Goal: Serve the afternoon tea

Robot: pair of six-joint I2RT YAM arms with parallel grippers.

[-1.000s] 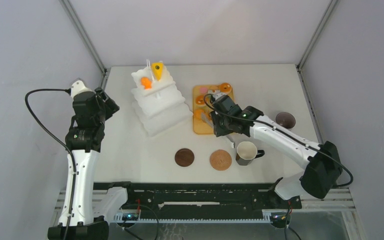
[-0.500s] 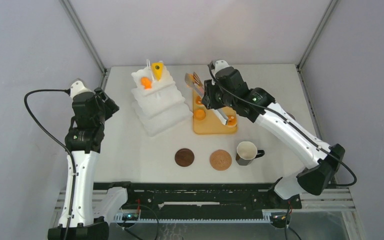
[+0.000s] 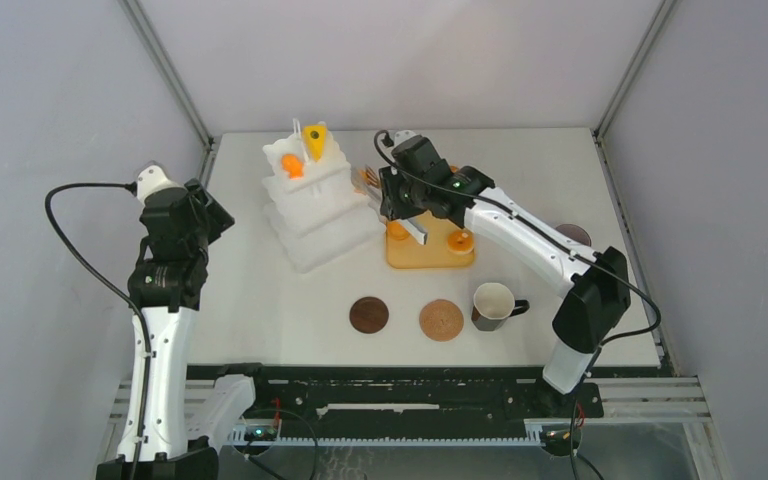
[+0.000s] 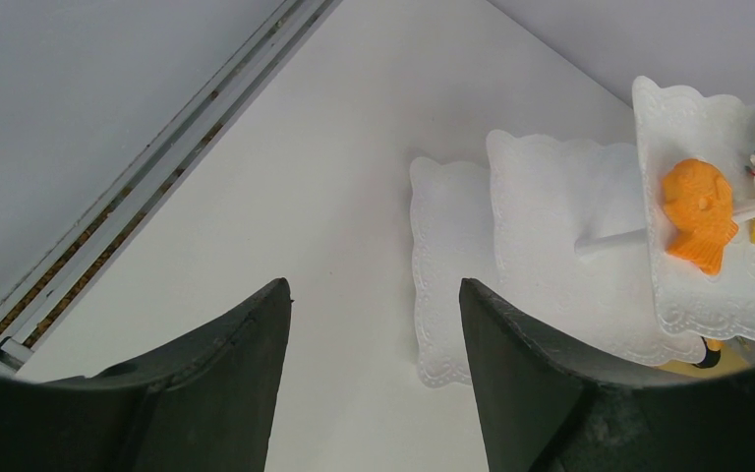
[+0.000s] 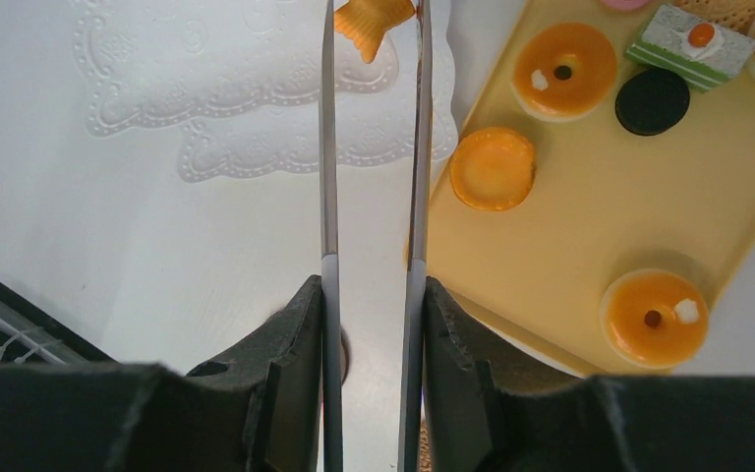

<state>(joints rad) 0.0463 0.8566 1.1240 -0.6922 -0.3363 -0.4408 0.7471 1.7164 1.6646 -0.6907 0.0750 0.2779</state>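
Pastry [image 5: 374, 25] between the tongs [image 5: 326, 147] tips is orange, ribbed, fin-shaped.

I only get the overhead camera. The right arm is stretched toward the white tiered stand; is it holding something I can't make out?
Observer: Yes. Its wrist camera shows the right end effector closed on metal tongs, which pinch an orange fish-shaped pastry.
Operator: What's on the tray under that arm?
Observer: A black round and a green-and-white slice, hidden from you.
Operator: And the left arm?
Observer: The left end effector is open and empty.
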